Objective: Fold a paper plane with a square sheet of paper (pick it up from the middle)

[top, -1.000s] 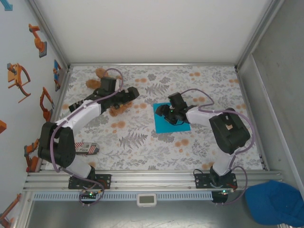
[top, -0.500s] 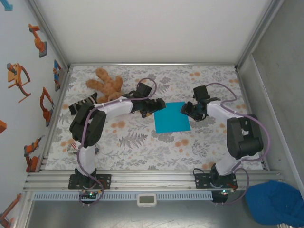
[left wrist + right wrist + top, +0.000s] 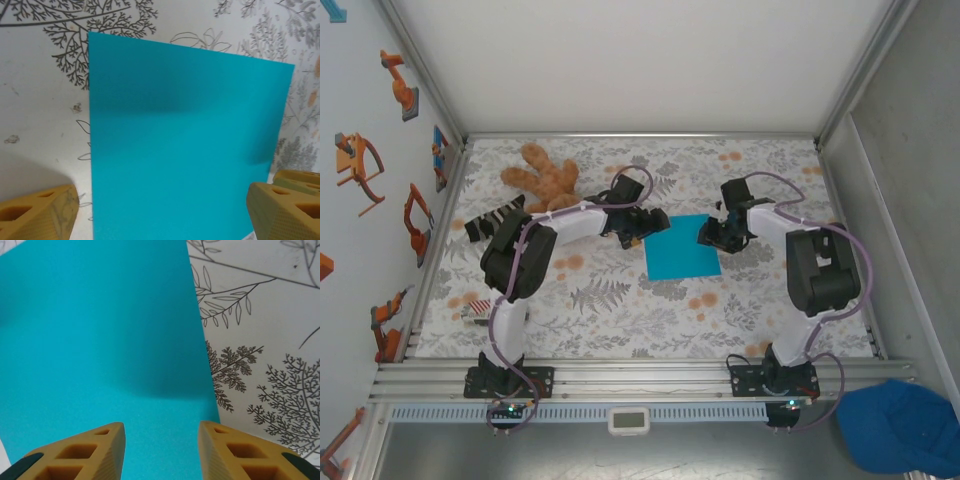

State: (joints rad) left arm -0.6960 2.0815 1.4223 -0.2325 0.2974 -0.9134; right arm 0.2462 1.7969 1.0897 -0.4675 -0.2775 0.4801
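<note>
**Cyan square sheet of paper (image 3: 678, 250) flanked by two parted grippers, no fold made**

Jaws first. In the left wrist view the left gripper (image 3: 160, 216) is seen with its jaws wide apart and nothing between them; the tan fingertips (image 3: 42, 215) sit at 7 and 5 o'clock of the frame, spanning nearly the sheet's full width. In the right wrist view the right gripper (image 3: 161, 450) is shown with its jaws apart by a narrower gap, likewise clamped on nothing, and cyan paper is visible through the gap. Whether either pair of tips touches the paper cannot be told.

Moving outward, in the top view the sheet is seen lying flat and uncreased on the floral tablecloth (image 3: 620, 300), just toward 3 o'clock of centre. The left gripper is placed at the sheet's 10 o'clock edge, the right gripper at its 2 o'clock edge. A teddy bear (image 3: 542, 172) lies at 10 o'clock of the table, well apart; a blue cap (image 3: 900, 425) lies off the table at 5 o'clock.

Hazards, as judged. Thin paper lying flush on cloth offers little to pinch, so the tips may slide across it, or cloth may be gathered with it. A one-sided push would likely rotate or skid the sheet. Since a pick from the middle is specified, an edge grip may let the sheet droop and take a stray crease.
</note>
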